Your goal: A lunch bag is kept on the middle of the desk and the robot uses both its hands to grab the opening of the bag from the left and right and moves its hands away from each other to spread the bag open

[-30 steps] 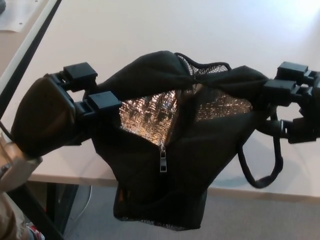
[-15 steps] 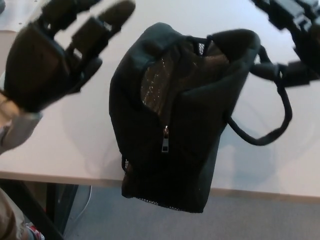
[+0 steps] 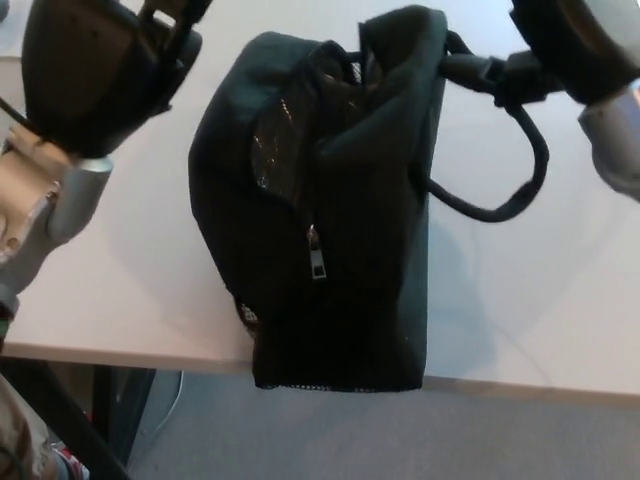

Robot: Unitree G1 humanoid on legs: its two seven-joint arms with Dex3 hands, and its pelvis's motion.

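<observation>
The black lunch bag point(image 3: 340, 230) stands on the white desk point(image 3: 150, 270) near its front edge, its bottom just over the edge. The opening point(image 3: 345, 85) at the top is narrow, with a strip of silver lining point(image 3: 272, 150) showing, and a zipper pull point(image 3: 316, 262) hangs down the front. My left hand point(image 3: 95, 70) is raised at the upper left, clear of the bag and open. My right hand point(image 3: 575, 40) is at the upper right, largely cut off by the picture's edge, its thumb point(image 3: 505, 75) against the bag's carry strap point(image 3: 520, 190). Neither hand holds the rim.
The desk's front edge point(image 3: 520, 385) runs just below the bag, with grey floor beneath. A dark desk leg point(image 3: 50, 425) shows at the lower left. Bare desk surface lies on both sides of the bag.
Both hands have let go of the bag's rim and risen up and outward. The stretched opening has fallen back narrow, and the bag now stands upright on the desk.
</observation>
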